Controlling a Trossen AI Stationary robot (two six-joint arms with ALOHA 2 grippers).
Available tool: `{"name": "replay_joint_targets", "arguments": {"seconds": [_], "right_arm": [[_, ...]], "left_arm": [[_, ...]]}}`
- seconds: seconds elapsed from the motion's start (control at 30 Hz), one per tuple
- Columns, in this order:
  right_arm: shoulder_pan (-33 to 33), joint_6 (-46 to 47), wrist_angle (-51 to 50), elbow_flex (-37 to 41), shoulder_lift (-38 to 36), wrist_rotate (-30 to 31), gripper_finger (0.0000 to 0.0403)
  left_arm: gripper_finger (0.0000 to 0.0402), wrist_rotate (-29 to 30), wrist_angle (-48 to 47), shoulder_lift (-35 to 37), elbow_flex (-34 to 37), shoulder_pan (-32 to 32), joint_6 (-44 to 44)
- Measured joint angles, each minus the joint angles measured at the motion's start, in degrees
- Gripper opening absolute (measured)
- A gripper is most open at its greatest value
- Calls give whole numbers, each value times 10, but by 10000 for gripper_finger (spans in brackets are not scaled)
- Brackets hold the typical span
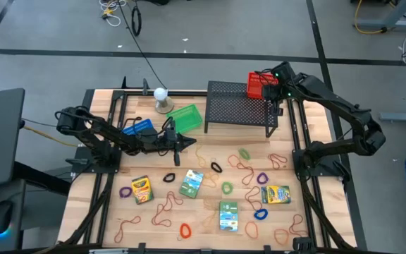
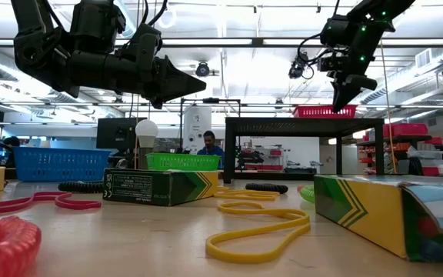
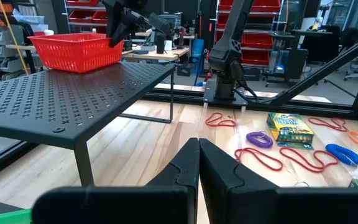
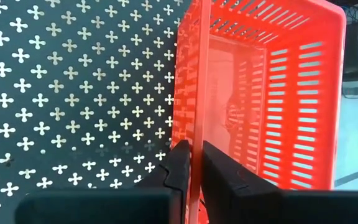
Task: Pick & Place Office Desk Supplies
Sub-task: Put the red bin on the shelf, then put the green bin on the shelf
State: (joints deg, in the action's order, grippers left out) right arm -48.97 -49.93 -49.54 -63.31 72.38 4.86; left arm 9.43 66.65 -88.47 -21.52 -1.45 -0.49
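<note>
Office desk supplies lie spread over the wooden table: crayon boxes (image 1: 141,189) (image 1: 191,183) (image 1: 276,193), reddish rubber bands (image 1: 166,209) and small coloured loops (image 1: 262,178). A red basket (image 1: 258,86) rests on its bottom at the far right corner of the black mesh rack (image 1: 235,107). My right gripper (image 1: 269,90) is still at the basket's wall, shut on it. Left of the table's middle, my left gripper (image 1: 183,144) hovers level above the table, shut and holding nothing. My right gripper has the top rim of one side wall (image 4: 192,134) of the red basket between its two fingers, one finger inside the basket and one outside. The fingers slant down from above. The basket sits flat on the rack top (image 4: 73,93).
A green basket (image 1: 184,118) and a blue basket (image 1: 138,128) stand at the back left, beside a white ball on a round stand (image 1: 162,99). The rack's legs (image 1: 273,127) stand on the far half. Black frame rails (image 1: 104,190) run along both sides.
</note>
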Motion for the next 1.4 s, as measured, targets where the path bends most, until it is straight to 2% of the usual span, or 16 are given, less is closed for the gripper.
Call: {"name": "replay_joint_targets", "arguments": {"seconds": [0.43,0.77,0.9,1.13,1.27,1.4], "right_arm": [[1,-14,-8,0,0,0,45],[26,-13,-14,0,0,4,48],[36,-3,-14,0,0,29,68],[53,10,-11,0,-5,48,127],[74,11,-9,0,-30,76,150],[113,27,-12,0,-69,115,157]], "left_arm": [[12,0,0,0,0,0,0],[12,0,0,0,0,0,-4],[12,0,-3,0,0,0,-11],[12,-6,-17,0,0,0,-16],[12,-9,-17,0,0,0,-30],[12,-9,-18,0,0,-6,-62]]}}
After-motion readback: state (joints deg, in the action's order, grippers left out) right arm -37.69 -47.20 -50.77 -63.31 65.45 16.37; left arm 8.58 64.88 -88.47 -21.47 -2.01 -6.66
